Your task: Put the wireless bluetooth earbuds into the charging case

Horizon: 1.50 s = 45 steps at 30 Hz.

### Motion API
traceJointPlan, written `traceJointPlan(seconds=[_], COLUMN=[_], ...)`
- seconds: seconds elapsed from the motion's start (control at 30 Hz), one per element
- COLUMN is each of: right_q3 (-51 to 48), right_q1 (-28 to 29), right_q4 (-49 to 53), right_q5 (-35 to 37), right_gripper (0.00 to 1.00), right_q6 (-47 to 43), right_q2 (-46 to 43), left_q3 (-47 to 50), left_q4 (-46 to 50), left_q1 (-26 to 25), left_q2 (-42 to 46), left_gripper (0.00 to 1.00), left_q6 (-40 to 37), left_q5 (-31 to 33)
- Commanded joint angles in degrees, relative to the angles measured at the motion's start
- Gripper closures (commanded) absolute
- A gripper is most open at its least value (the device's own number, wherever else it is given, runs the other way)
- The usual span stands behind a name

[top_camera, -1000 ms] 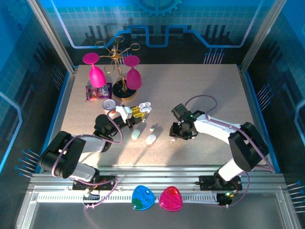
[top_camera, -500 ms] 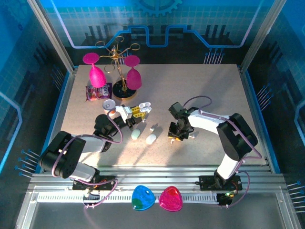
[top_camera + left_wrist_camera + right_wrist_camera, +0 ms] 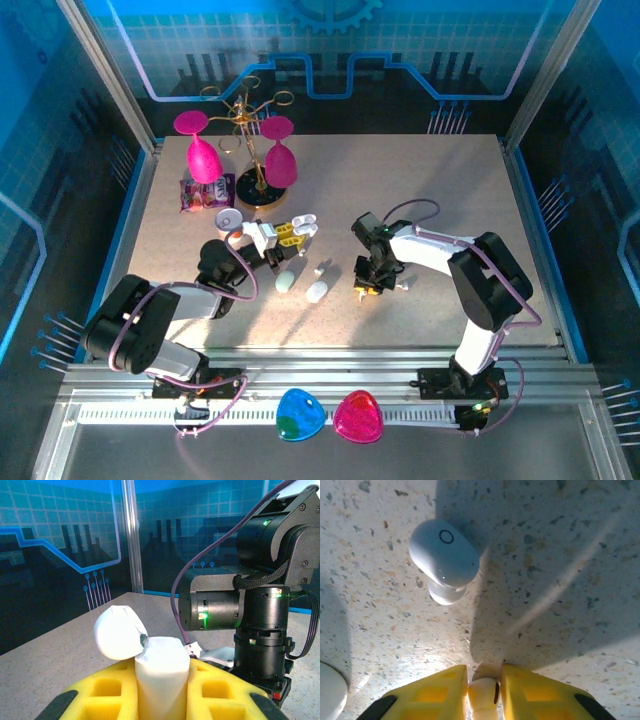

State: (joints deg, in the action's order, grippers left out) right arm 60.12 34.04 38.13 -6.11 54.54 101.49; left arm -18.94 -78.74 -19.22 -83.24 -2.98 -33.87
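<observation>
The left end effector is seen clenched on the white charging case. The case is gripped between the yellow fingers, its lid swung open to the left in the wrist view. Over at mid counter, the right end effector is pointed down, low over the speckled surface. A tiny white earbud sits loose between its two yellow pads. A second earbud is seen lying flat on the counter just ahead, apart from those pads. From above, a closed white case and a mint case are spotted near each other between the two arms. Another bud is seen close behind them.
</observation>
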Motion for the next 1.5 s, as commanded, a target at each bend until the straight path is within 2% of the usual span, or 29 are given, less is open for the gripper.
traceJointPlan(seconds=[0.0,0.37,0.6,0.7,0.83,1.03,1.27,1.47], right_q3=[0.6,-0.5,-0.2,-0.1,0.7,2.1,2.6,2.7], right_q1=[0.3,0.6,0.6,0.7,0.9,1.0,1.1,1.1], right_q4=[-0.1,0.4,1.4,1.5,2.1,2.7,2.5,2.9], right_q5=[-2.1,0.9,1.2,0.2,-0.6,-2.2,-4.3,-3.6], right_gripper=[0.78,0.80,0.74,0.68,0.66,0.71,0.72,0.79], right_q6=[0.1,0.4,-0.1,-0.3,-0.6,-1.3,-1.1,-1.3], right_q2=[1.3,-2.7,-2.5,-1.5,-0.5,1.6,2.5,3.0], left_q3=[0.0,0.1,0.2,0.3,0.4,0.4,0.3,0.1], left_q4=[-1.6,-1.6,-1.6,-1.6,-1.6,-1.6,-1.6,-1.6], left_q1=[0.7,0.6,0.6,0.6,0.7,0.6,0.6,0.6], left_q2=[0.4,0.5,0.6,0.8,1.1,0.7,0.7,0.5], left_gripper=[0.96,0.96,0.96,0.96,0.96,0.96,0.96,0.96], left_q6=[0.0,0.4,0.7,0.7,0.5,0.3,-0.1,-0.2], left_q5=[-1.0,-1.3,-1.4,-1.4,-1.3,-1.1,-1.1,-1.2])
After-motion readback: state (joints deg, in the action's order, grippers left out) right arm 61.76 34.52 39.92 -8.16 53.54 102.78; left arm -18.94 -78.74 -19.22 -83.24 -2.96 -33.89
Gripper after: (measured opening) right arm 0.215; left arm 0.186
